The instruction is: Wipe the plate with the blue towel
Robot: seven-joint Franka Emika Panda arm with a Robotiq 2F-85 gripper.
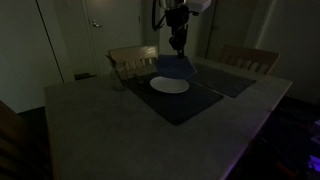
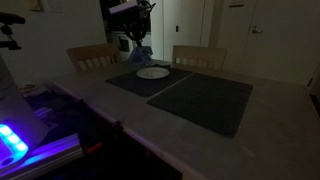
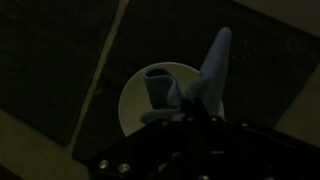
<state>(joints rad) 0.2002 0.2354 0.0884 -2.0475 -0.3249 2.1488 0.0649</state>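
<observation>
A white round plate (image 1: 169, 85) lies on a dark placemat (image 1: 180, 100); it also shows in an exterior view (image 2: 152, 72) and in the wrist view (image 3: 138, 92). My gripper (image 1: 178, 44) hangs above the far side of the plate, shut on the blue towel (image 1: 177, 64). The towel dangles from the jaws above the plate. In the wrist view the towel (image 3: 195, 85) hangs over the plate's right part, one corner pointing up. The fingertips (image 3: 195, 118) are mostly lost in the dark.
A second dark placemat (image 1: 232, 78) lies beside the first on the grey table (image 1: 100, 120). Wooden chairs (image 1: 135, 60) (image 1: 250, 58) stand at the far side. In an exterior view the mats (image 2: 205, 98) lie side by side. The room is dim.
</observation>
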